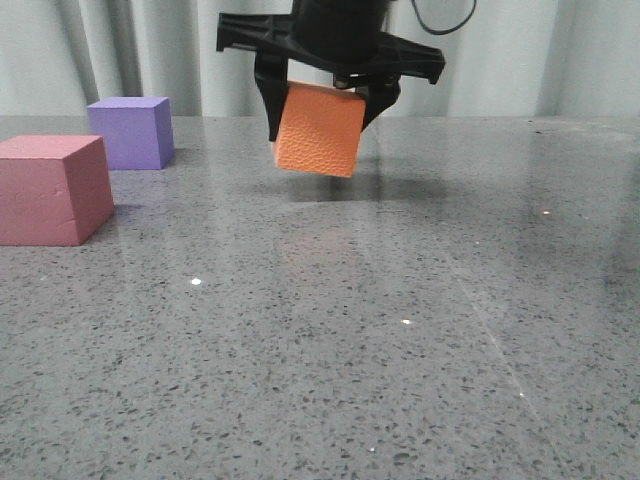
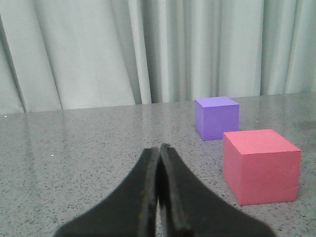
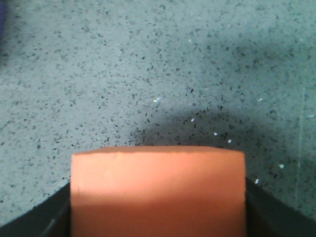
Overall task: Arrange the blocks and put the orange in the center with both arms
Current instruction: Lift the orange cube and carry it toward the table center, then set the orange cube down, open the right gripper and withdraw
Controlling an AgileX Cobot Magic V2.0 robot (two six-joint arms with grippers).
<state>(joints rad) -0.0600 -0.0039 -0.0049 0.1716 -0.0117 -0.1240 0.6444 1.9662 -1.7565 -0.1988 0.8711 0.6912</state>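
While the pink-red cube (image 1: 52,189) and the purple cube (image 1: 131,131) sit apart near the table's (image 1: 400,340) left edge, the speckled grey surface in the middle and to the right lies open. The right gripper (image 1: 322,105) clamps the orange cube (image 1: 320,129), tilted, lifted above the table. The left gripper (image 2: 159,153) has its fingers pressed together, holding nothing.

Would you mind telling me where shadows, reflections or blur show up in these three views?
Front view: the orange cube casts a shadow and faint reflection on the table, with small glints. Left wrist view: the shut left pincer is blurred. Right wrist view: a dark shadow lies beyond the cube.
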